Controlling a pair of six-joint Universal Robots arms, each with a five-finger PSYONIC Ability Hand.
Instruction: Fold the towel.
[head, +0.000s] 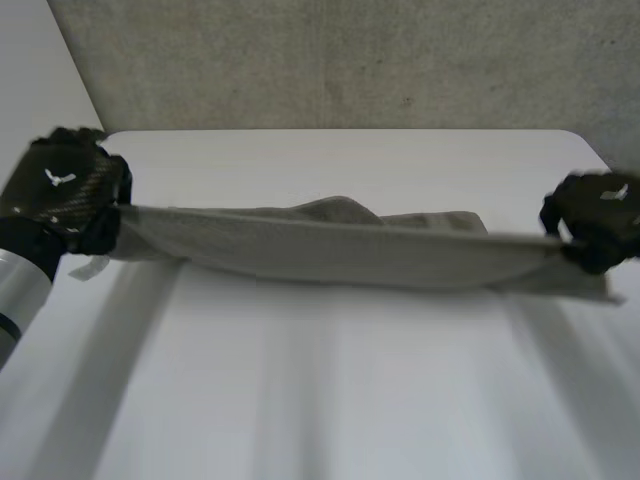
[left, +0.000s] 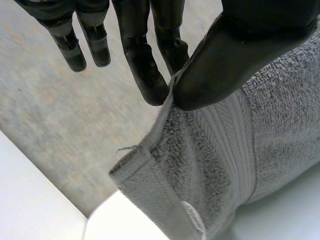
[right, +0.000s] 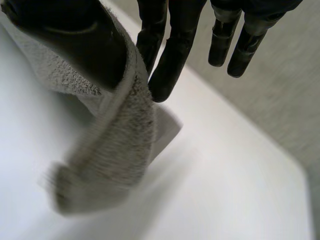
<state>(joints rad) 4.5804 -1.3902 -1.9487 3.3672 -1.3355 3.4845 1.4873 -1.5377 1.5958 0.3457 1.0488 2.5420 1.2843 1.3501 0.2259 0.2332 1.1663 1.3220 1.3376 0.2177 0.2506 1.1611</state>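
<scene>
- Left hand (left: 235, 55): the thumb and one straight finger pinch the towel (left: 215, 165) at a corner, with the cloth's edge caught between their tips. The other fingers (left: 95, 45) are straight, clear of the cloth and touching nothing.
- Below that pinch the towel hangs down, showing its woven band and hemmed edge. A small white label (left: 192, 216) sits at the hem.
- Right hand (right: 75, 45): the thumb lies against the towel's other end and a straight finger meets it from the opposite side, so the cloth is nipped between them. The remaining fingers are straight, spread and free of the cloth.
- Under the right hand's grip the end of the cloth droops in a loose flap toward the table (right: 235, 190). I cannot tell whether the flap touches it.
- In the head view the grey towel spans from one hand to the other. Its upper edge is taut and nearly straight, and each hand holds its end above the table.
- The rest of the cloth sags below that edge. The middle bulges in a soft hump on the far side and appears to rest on the white tabletop.
- The hands are well apart, one near each side of the table, and the left arm (head: 20, 285) comes in from the near corner.
- A grey wall (head: 350, 60) stands behind the table's far edge.
</scene>
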